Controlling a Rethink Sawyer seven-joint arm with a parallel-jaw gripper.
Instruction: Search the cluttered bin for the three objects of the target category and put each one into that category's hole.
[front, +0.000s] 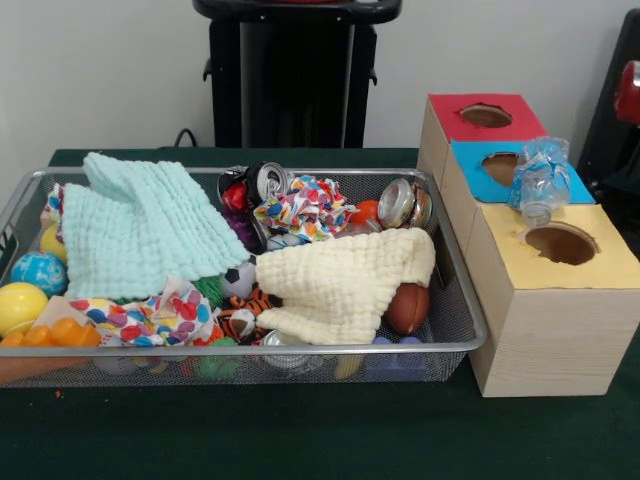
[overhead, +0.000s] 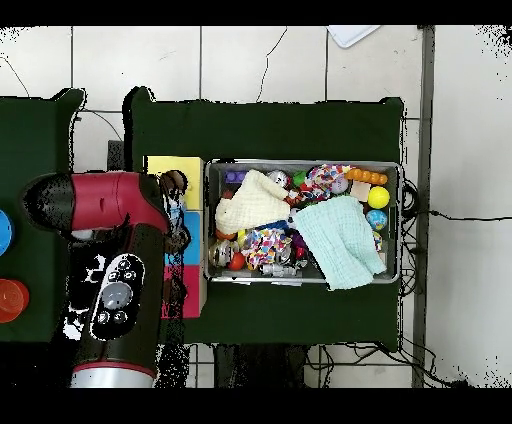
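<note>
Gripper state cannot be determined; a crushed plastic bottle (front: 541, 183) sits at right, over the blue box (front: 478, 168) hole.

Soft, even indoor light fills my front view; the wire bin (front: 455, 300) throws only a faint shadow on the dark table (front: 300, 430). Small glints sit on the cans (front: 272, 180). From overhead, the white floor (overhead: 250, 60) looks bright and the table nearly black.

Counts in the bin and boxes
One wire bin (front: 470, 320), three holed boxes (front: 560, 300), two plain cloths (front: 140, 225), two patterned cloths (front: 305, 205), one crushed bottle (front: 542, 180).
</note>
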